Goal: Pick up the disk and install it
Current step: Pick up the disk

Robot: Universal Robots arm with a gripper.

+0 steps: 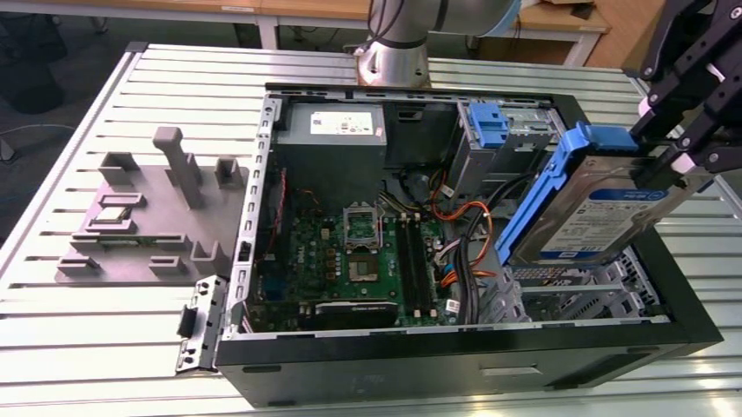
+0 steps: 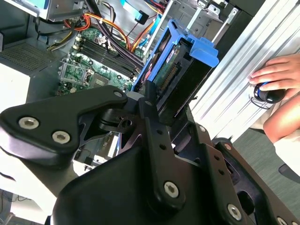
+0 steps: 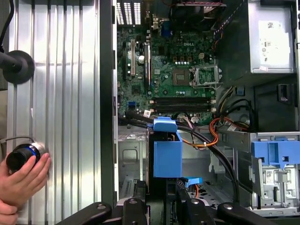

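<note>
The disk (image 1: 592, 208), a silver drive with a white-and-blue label in a blue carrier, hangs tilted above the right side of the open computer case (image 1: 464, 356). My gripper (image 1: 675, 163) is shut on its upper right end, black fingers on either side. In the second wrist view the disk (image 2: 180, 70) sticks out from between the fingers (image 2: 151, 101). In the first wrist view the disk (image 3: 167, 152) is edge-on, a blue block over the metal drive bay (image 3: 133, 154), and my gripper (image 3: 161, 206) holds its near end.
Inside the case are a green motherboard (image 1: 347, 252), a power supply (image 1: 330, 130), orange and black cables (image 1: 464, 217), and a drive cage with an upright blue bracket (image 1: 487, 122). A grey fixture block (image 1: 151, 217) lies at the exterior view's left. A person's hand (image 3: 21, 176) rests on a knob beside the case.
</note>
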